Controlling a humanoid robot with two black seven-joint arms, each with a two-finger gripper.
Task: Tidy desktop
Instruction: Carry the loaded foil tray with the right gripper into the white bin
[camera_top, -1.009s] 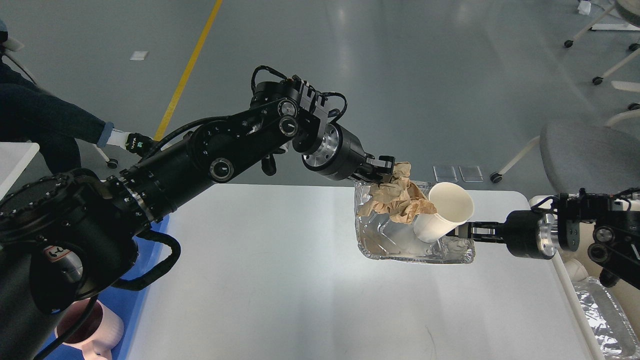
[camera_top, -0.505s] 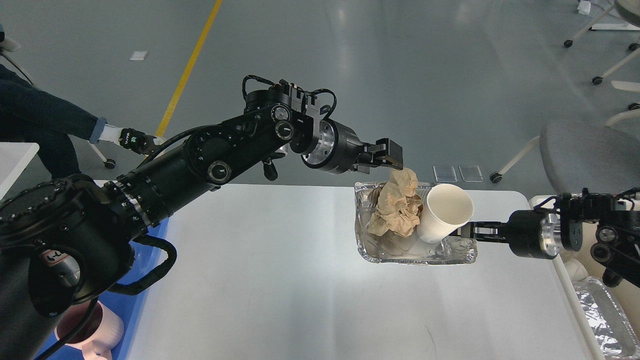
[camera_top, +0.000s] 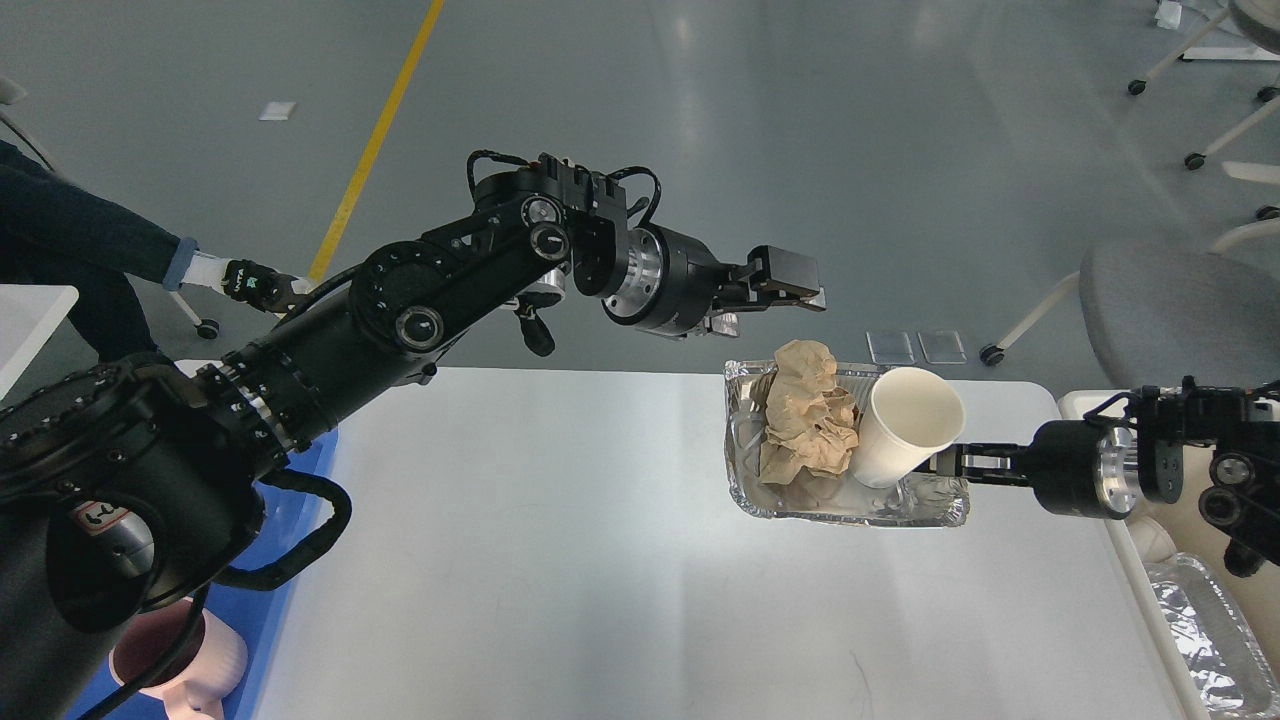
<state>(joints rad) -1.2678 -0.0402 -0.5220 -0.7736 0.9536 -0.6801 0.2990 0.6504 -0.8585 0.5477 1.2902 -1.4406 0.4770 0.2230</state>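
The white desktop (camera_top: 550, 560) fills the lower middle of the head view. A foil tray (camera_top: 850, 505) is held in the air above its far right part. In the tray lie a crumpled brown paper (camera_top: 805, 415) and a white paper cup (camera_top: 905, 425), which leans to the right. My left gripper (camera_top: 780, 296) hovers open and empty above the tray's far edge, clear of the paper. My right gripper (camera_top: 948, 463) comes in from the right and is shut on the tray's right rim, its fingertips partly hidden behind the cup.
A blue plastic tray (camera_top: 300, 470) with a pink cup (camera_top: 190, 660) sits off the table's left edge. A beige bin (camera_top: 1150, 540) holding another foil tray (camera_top: 1200, 630) stands at the right. A grey chair (camera_top: 1180, 300) is behind. A person's leg (camera_top: 90, 235) is at far left.
My left gripper let go of the brown paper, opened and rose up and to the right. The paper dropped into the foil tray, which levelled out and shifted slightly right with my right gripper.
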